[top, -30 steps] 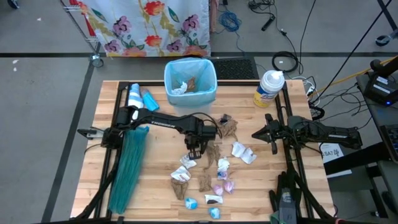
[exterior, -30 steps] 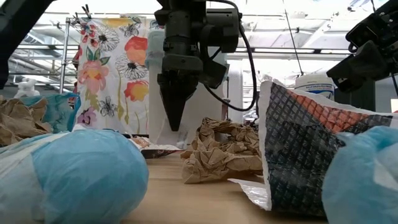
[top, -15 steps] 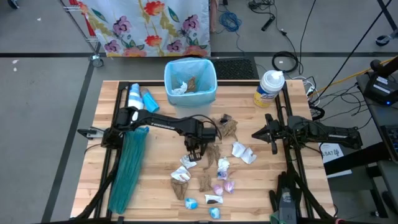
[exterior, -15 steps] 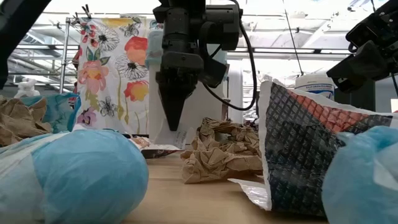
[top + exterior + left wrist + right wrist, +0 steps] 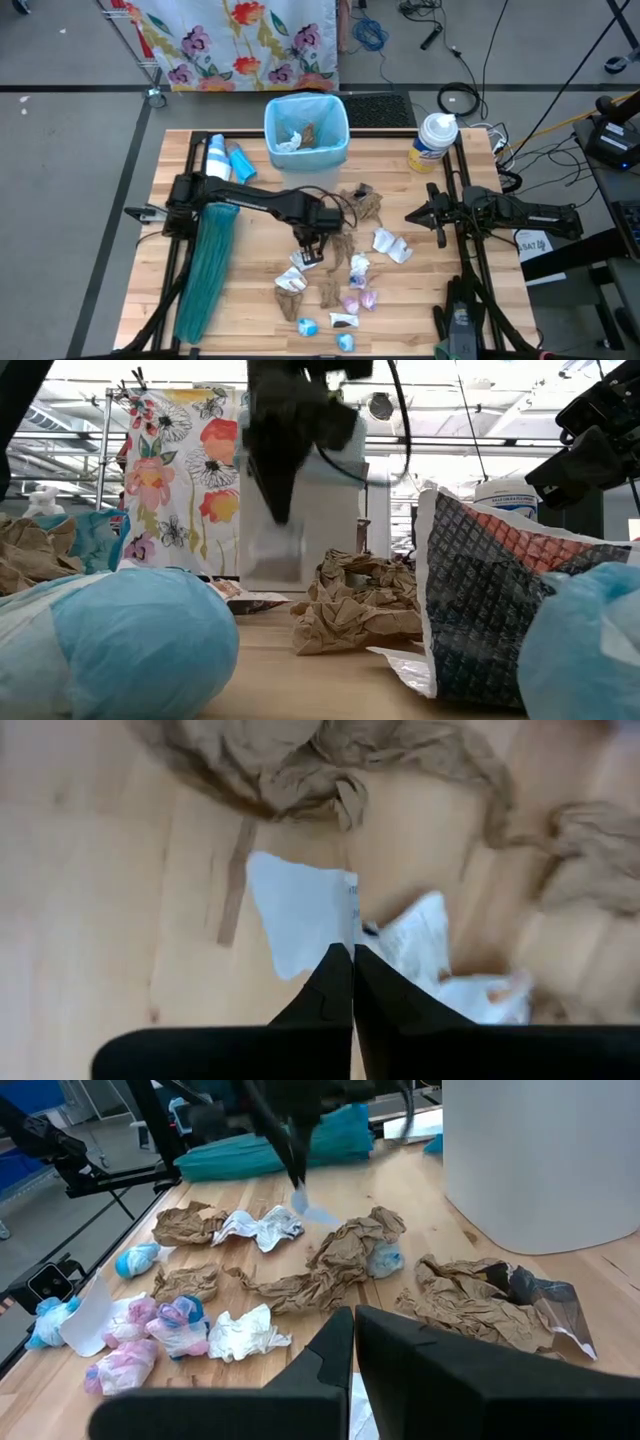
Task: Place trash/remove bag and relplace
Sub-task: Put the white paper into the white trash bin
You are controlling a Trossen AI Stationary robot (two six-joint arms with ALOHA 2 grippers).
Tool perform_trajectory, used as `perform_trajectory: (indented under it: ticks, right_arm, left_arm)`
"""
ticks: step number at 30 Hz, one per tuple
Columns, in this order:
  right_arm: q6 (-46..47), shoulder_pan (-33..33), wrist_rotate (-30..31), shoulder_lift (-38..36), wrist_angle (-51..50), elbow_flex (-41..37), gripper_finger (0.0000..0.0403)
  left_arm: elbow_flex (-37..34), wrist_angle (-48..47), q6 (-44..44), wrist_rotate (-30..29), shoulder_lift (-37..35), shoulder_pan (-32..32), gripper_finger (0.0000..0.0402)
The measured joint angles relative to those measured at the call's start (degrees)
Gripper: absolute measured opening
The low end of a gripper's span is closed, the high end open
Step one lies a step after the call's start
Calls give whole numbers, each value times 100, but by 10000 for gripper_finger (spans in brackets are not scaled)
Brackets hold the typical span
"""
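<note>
Over the scrap pile: left gripper (image 5: 311,252) hangs above the table's middle, fingers pressed together on the edge of a white paper scrap (image 5: 300,915), which dangles from the tips in the right wrist view.
Right gripper (image 5: 437,216): parked at the right side of the table, jaws together, holding nothing.
Bin (image 5: 306,130): at the far edge, lined with the pale-blue bag (image 5: 275,112); a white wad and a brown piece already lie inside.
Trash left: brown paper towels (image 5: 352,215), white wads, small blue and purple wrappers (image 5: 358,300), all scattered between the bin and the near edge.
Replacement bag (image 5: 205,268): teal-green, lying along the left side, untouched.
Step in hand: clearing trash, one piece at a time; early going, I'd say.
Next move: lift the scrap clear, carry it over the bin's mouth, then part the fingers. A pinch on one thin edge could slip on the way.
</note>
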Motion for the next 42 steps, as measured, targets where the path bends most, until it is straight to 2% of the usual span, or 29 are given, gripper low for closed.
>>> perform_trajectory:
  ticks: [4,13,18,24,31,35,42]
  right_arm:
    - [0,0,1,-1,0,0,9]
    - [2,-1,1,-4,1,0,9]
    - [1,0,0,-1,-7,0,9]
    - [0,-1,-1,-4,-3,0,9]
    - [0,0,0,-1,-1,0,9]
    - [1,-1,-1,-1,-1,0,9]
    - [1,-1,-1,-1,1,0,9]
  left_arm:
    - [81,-22,-147,-132,-500,2,0]
    - [943,199,-136,-749,-1443,272,0]
    - [1484,216,316,-780,-1710,778,0]
    - [2146,193,1019,-576,-1706,1563,0]
    - [2276,244,1840,-572,-1698,2460,1]
    - [2275,255,2018,-590,-1710,2818,22]
    - [2275,252,2447,-615,-1704,3113,95]
